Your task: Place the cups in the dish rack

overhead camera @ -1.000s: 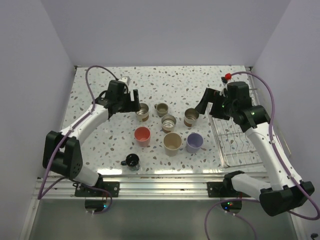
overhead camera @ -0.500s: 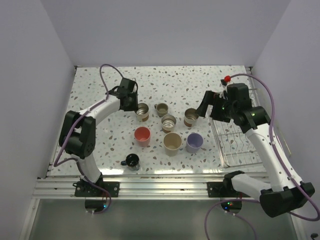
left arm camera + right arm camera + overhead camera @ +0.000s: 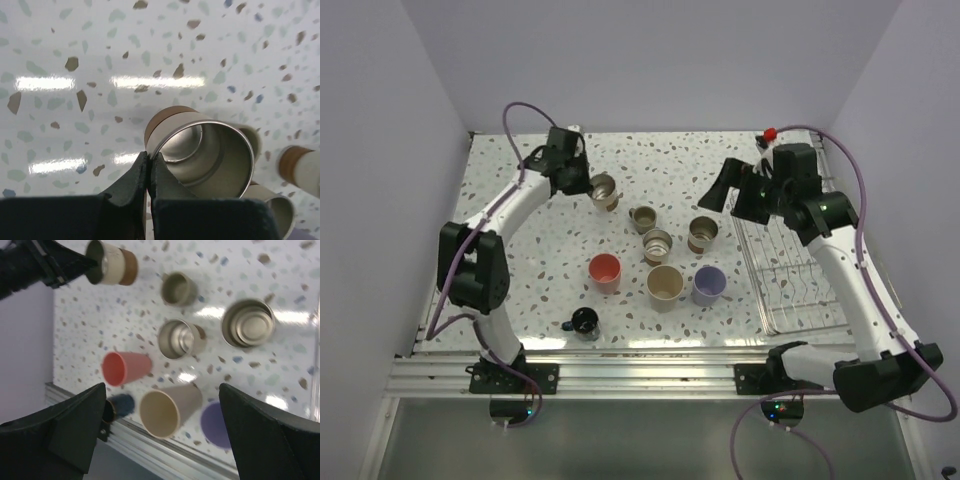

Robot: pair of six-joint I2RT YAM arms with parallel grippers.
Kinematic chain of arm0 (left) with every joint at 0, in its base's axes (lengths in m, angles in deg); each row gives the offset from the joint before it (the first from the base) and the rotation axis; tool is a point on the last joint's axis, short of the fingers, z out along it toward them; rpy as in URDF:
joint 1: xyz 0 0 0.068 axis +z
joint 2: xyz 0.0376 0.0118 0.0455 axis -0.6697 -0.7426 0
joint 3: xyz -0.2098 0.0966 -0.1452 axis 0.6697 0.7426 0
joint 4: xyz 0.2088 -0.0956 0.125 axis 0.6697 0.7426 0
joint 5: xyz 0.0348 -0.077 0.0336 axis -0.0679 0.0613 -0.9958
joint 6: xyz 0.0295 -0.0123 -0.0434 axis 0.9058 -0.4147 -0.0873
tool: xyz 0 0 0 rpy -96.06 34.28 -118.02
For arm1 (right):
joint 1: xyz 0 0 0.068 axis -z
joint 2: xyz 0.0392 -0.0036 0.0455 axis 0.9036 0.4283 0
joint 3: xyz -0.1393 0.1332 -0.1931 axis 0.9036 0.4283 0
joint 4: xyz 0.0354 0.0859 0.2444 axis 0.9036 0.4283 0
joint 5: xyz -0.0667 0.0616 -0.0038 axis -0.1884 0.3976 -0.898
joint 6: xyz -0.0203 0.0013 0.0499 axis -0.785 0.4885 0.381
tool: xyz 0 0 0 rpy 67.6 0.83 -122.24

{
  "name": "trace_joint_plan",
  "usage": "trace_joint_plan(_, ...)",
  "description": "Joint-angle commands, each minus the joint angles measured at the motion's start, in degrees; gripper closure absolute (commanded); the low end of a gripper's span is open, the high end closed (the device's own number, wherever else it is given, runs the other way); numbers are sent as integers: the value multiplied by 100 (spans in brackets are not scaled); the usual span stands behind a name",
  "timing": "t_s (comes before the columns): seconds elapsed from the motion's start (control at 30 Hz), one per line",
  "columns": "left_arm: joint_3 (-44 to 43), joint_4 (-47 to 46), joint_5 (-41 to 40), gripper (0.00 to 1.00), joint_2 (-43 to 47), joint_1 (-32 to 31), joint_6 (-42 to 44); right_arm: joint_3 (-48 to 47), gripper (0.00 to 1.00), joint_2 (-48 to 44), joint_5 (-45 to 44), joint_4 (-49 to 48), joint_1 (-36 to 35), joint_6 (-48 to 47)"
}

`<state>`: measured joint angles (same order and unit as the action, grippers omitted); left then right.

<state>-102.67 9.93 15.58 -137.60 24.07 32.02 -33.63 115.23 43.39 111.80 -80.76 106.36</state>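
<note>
We find the left pincer (image 3: 148,165) clamped on the steel cup (image 3: 200,150); the dish rack (image 3: 790,290) lies far right, near the spread right pincer (image 3: 162,387).

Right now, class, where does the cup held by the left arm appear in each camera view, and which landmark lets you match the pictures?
Top external: the held cup is upper left of centre.
Left wrist: the held cup fills the lower middle, its mouth facing the camera.
Right wrist: the held cup is at the top edge, left of centre.
Shared landmark: the left gripper, whose jaws are shut on the cup's rim in all three views.
</note>
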Motion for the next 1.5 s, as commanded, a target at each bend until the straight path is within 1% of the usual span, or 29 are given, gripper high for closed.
trace_joint_plan(0.0, -458, -457, 1421, 100, 630, 531, -439, -700, 2, 287, 1146, -1100, -23, 634)
trace_joint_plan(0.03, -370, -1033, 1811, 100, 875, 741, -832, -779, 2, 427, 1601, -1416, -32, 1150)
trace_joint_plan(0.07, -126, -1370, 2207, 100, 991, 821, -1054, -780, 2, 481, 1771, -2133, -32, 1451)
trace_joint_plan(0.1, 7, -1756, 2959, 100, 1096, 883, -1300, -754, 2, 533, 1903, -2540, -32, 1749)
trace_joint_plan(0.13, 148, -2587, 3314, 100, 1263, 953, -1841, -632, 2, 586, 2061, -2970, -32, 2396)
trace_joint_plan(0.17, 410, -3004, 3640, 100, 1316, 963, -2117, -570, 2, 674, 2219, -3793, -32, 2690)
trace_joint_plan(0.2, 535, -3513, 4174, 100, 1378, 963, -2415, -526, 2, 735, 2256, -4131, -32, 2954)
trace_joint_plan(0.23, 675, -4545, 4406, 100, 1466, 963, -3132, -525, 2, 797, 2291, -4405, -40, 3287)
trace_joint_plan(0.27, 938, -5120, 4625, 100, 1501, 954, -3513, -569, 2, 971, 2352, -4712, -32, 3386)
trace_joint_plan(0.3, 1036, -5666, 4906, 100, 1536, 945, -3882, -648, 2, 1060, 2379, -4767, -32, 3448)
trace_joint_plan(0.33, 1107, -6506, 4970, 100, 1598, 919, -4452, -849, 2, 1148, 2414, -4794, -58, 3484)
trace_joint_plan(0.43, 1081, -7233, 5102, 100, 1616, 875, -5026, -1122, 2, 1421, 2484, -4829, -111, 3536)
trace_joint_plan(0.53, 958, -7551, 5129, 100, 1572, 805, -5335, -1176, 2, 1509, 2476, -5180, -207, 3660)
trace_joint_plan(0.77, 940, -7824, 5058, 100, 1440, 515, -5529, -1395, 2, 1694, 2405, -5181, -594, 3484)
trace_joint_plan(0.87, 958, -7930, 4997, 100, 1388, 401, -5643, -1413, 2, 1729, 2388, -5312, -638, 3519)
trace_joint_plan(1.0, 993, -8464, 4953, 100, 1282, 330, -6021, -1492, 2, 1782, 2397, -5348, -656, 3519)
trace_joint_plan(1.17, 1107, -8642, 4883, 100, 1273, 321, -6250, -1580, 2, 1800, 2388, -5444, -656, 3545)
trace_joint_plan(1.23, 1177, -8808, 4839, 100, 1282, 312, -6372, -1598, 6, 1808, 2405, -5497, -647, 3607)
trace_joint_plan(1.3, 1292, -8931, 4760, 100, 1282, 286, -6443, -1598, 14, 1817, 2458, -5585, -656, 3677)
trace_joint_plan(1.33, 1327, -8958, 4725, 100, 1291, 269, -6470, -1598, 22, 1826, 2476, -5620, -656, 3695)
trace_joint_plan(1.4, 1388, -8967, 4620, 100, 1282, 207, -6470, -1589, 30, 1817, 2493, -5664, -664, 3712)
trace_joint_plan(1.43, 1397, -8958, 4575, 100, 1256, 172, -6487, -1598, 38, 1808, 2511, -5664, -682, 3712)
trace_joint_plan(1.47, 1406, -8950, 4531, 100, 1238, 146, -6496, -1589, 42, 1817, 2528, -5638, -682, 3712)
